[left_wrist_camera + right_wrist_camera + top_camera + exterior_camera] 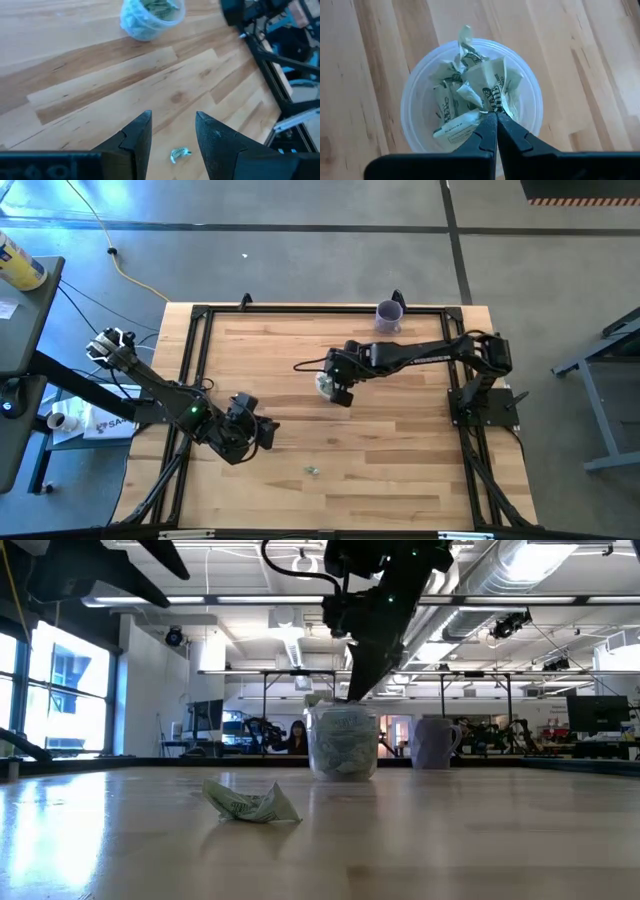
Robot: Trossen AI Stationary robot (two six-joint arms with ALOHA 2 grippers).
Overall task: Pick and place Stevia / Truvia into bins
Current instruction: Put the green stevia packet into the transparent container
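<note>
My right gripper (496,116) over clear cup (415,115) mid-table, clenched, tips among packets (490,90). My left gripper (172,131) spread, empty, above stray packet (180,153) near front edge.

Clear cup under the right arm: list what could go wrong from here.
1. The right tool is shut with its tips down among the packets in the clear cup; lifting could drag a packet back out.
2. The cup looks light, so a sideways nudge might tip it.
3. One crumpled packet lies flat on the table; the open left tool may struggle to pinch it.

Clear cup (420,107) w/ packets (480,95); one loose (250,804).
</note>
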